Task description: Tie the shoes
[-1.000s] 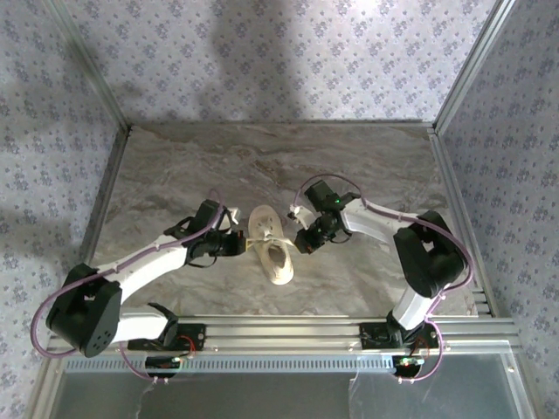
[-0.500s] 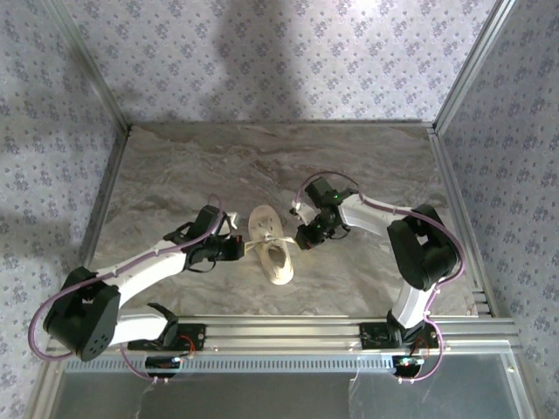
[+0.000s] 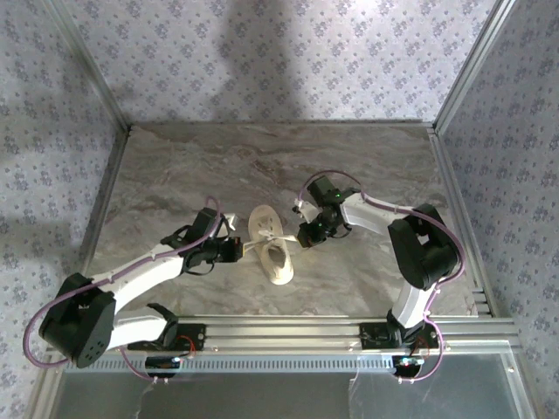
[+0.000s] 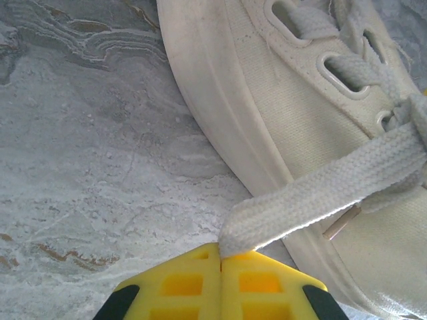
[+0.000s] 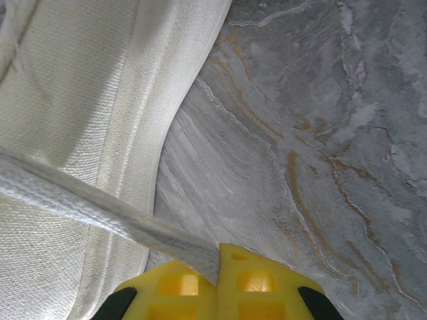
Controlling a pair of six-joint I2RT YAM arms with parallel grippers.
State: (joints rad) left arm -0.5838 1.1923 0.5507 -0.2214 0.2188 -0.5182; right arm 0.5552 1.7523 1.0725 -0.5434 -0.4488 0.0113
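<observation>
A cream low-top shoe (image 3: 272, 246) lies in the middle of the marble table, toe toward the far edge. My left gripper (image 3: 236, 249) sits just left of it, and in the left wrist view its yellow fingertips (image 4: 221, 257) are shut on a flat white lace (image 4: 320, 190) that runs taut to the shoe's eyelets (image 4: 347, 67). My right gripper (image 3: 303, 234) is close on the shoe's right side. There its fingertips (image 5: 219, 263) pinch the other lace (image 5: 100, 210), stretched across the shoe's canvas side (image 5: 67, 100).
Metal frame posts and patterned walls enclose the marble table (image 3: 175, 175). An aluminium rail (image 3: 288, 327) with both arm bases runs along the near edge. Open marble lies behind the shoe and to both sides.
My left gripper has drawn slightly left and nearer with its lace. The right gripper has shifted a little away, staying shut on its lace. The shoe has barely moved.
</observation>
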